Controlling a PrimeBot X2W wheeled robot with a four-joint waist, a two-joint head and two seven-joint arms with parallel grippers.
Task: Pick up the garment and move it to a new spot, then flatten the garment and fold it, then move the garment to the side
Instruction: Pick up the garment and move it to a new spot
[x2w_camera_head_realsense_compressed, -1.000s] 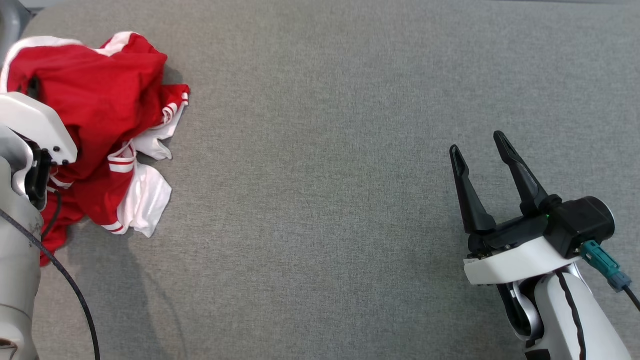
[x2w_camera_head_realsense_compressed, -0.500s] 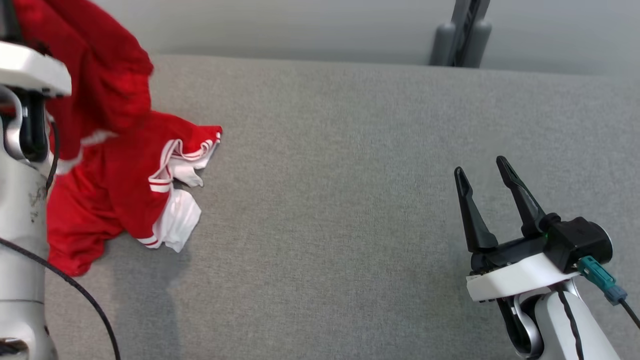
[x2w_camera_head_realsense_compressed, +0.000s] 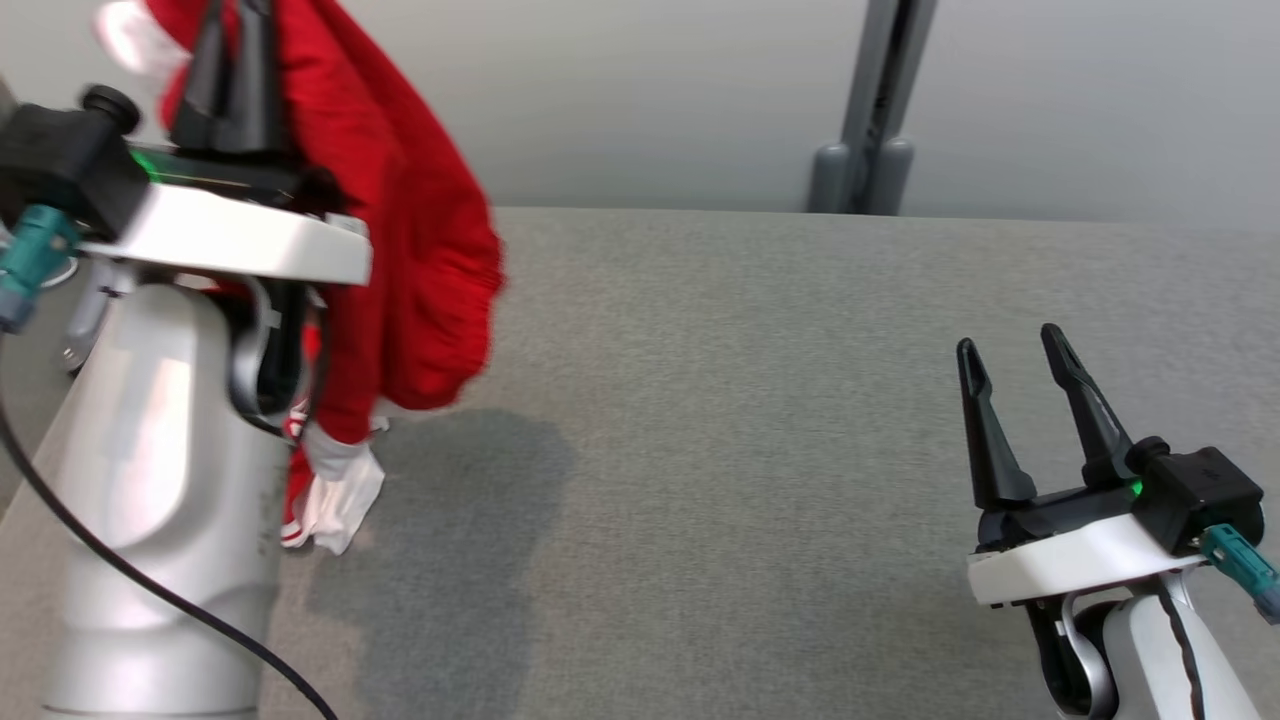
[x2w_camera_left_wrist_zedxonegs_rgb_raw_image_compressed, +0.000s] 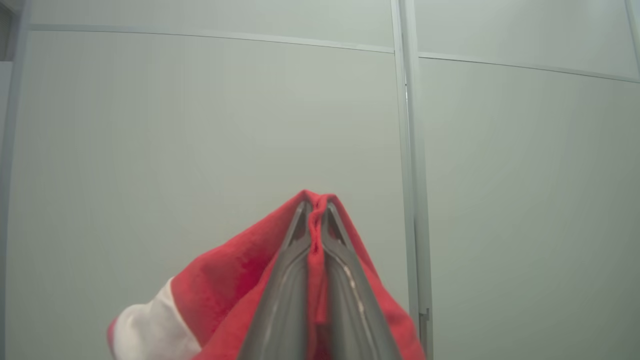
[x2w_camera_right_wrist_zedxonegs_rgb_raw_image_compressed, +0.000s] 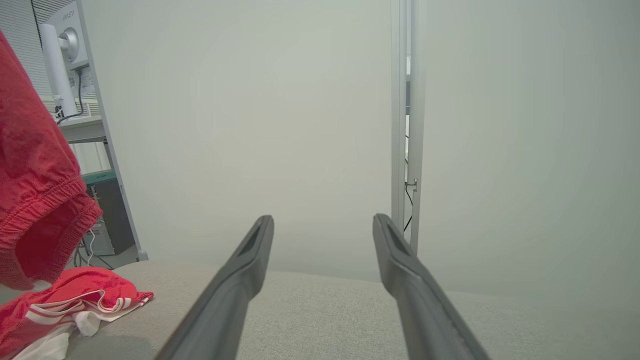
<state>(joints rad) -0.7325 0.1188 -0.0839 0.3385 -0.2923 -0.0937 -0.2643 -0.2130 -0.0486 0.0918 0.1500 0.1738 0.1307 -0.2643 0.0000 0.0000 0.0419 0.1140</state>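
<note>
1. Garment (x2w_camera_head_realsense_compressed: 420, 260), red with white trim: hoisted within the last second from a heap near the counter's (x2w_camera_head_realsense_compressed: 760, 420) left edge; lower end hanging clear of the surface.
2. Left hand (x2w_camera_left_wrist_zedxonegs_rgb_raw_image_compressed: 316, 207): clamped together on a red fold, raised high.
3. Right hand (x2w_camera_head_realsense_compressed: 1008, 340): fingers apart, empty, near the right edge.
4. Pick-up nearly complete; carry to a new spot likely next, flattening and folding outstanding.
</note>
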